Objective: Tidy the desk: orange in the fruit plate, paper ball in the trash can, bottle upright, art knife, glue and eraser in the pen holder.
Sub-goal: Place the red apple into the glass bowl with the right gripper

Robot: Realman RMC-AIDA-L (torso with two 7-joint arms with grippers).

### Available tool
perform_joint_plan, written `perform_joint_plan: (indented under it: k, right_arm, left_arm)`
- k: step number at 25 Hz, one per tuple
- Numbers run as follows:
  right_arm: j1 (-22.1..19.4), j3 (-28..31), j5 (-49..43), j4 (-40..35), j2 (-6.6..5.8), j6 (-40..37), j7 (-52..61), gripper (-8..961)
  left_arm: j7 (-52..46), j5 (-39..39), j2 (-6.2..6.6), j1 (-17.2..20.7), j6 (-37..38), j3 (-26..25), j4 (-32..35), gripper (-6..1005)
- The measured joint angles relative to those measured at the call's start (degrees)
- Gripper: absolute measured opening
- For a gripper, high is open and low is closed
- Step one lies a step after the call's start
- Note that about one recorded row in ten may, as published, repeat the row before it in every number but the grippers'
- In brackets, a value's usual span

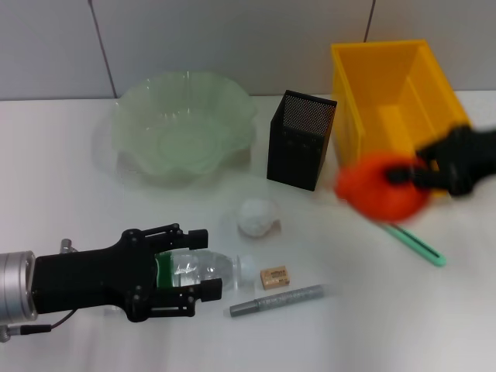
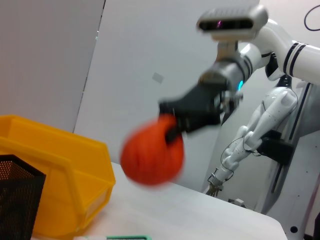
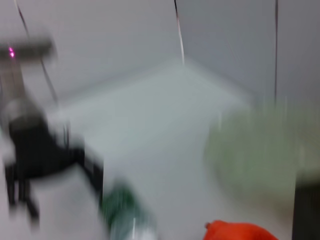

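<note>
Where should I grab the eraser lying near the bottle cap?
Take the eraser from straight above, jaws across its short sides. It lies flat, low on the desk, with the bottle cap on one side and the grey pen just in front, so a side approach looks crowded.

The right end effector (image 2: pixel 172 131) gripped the orange (image 2: pixel 151 155), holding it in the air above the white desk (image 2: pixel 200 210), blurred. Near it, lower down, stood the yellow trash can (image 2: pixel 60 175), with the black mesh pen holder (image 2: pixel 17 200) just in front of it. A green-edged strip (image 2: pixel 127 238) lay at the picture's lower edge.
</note>
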Motion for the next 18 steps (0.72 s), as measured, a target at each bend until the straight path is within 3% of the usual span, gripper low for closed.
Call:
perform_joint_plan:
  k: [4,5,7,8,9,11,12,13,14,17,18]
  right_arm:
    - [0.2,-0.2,8.9,1.6,0.53,4.5,-0.9,60]
    - [1.1,-0.4,13.4,4.0,1.44,8.3,-2.8,57]
    - [1.7,-0.5,14.9,5.2,1.81,10.1,-3.8,52]
    - [3.7,-0.5,17.1,8.5,2.7,14.3,-6.3,50]
    - [3.7,-0.5,17.1,8.5,2.7,14.3,-6.3,47]
    - [7.4,-1.3,18.4,14.6,3.55,21.4,-9.5,45]
    - [10.3,-3.5,19.7,19.2,3.65,28.0,-11.2,46]
    - [10.3,-3.5,19.7,19.2,3.65,28.0,-11.2,46]
    - [13.0,-6.9,21.4,23.3,3.64,35.0,-12.7,47]
    - [14.1,-8.8,22.3,24.7,3.7,38.6,-13.3,48]
    - [16.4,-13.1,24.3,27.1,3.89,45.3,-14.1,48]
  left_arm:
    - [0.0,0.0,0.0,0.0,0.0,0.0,0.0,828]
    - [0.0,0.0,0.0,0.0,0.0,0.0,0.0,828]
    - [0.0,0.0,-0.08,0.1,0.0,-0.4,0.0,828]
    - [0.0,0.0,-0.11,0.1,0.0,-0.4,0.0,828]
    - [0.0,0.0,-0.11,0.1,0.0,-0.4,0.0,828]
    - [0.0,0.0,-0.29,0.1,0.0,-0.5,0.0,828]
    - [0.0,0.0,-0.33,0.1,-0.1,-0.5,0.0,828]
    - [0.0,0.0,-0.33,0.1,-0.1,-0.5,0.0,828]
    - [0.0,0.0,-0.33,0.1,-0.1,-0.5,0.0,828]
    - [0.0,0.0,-0.34,0.1,-0.1,-0.6,0.0,828]
    - [0.0,0.0,-0.48,0.1,-0.2,-0.6,0.0,828]
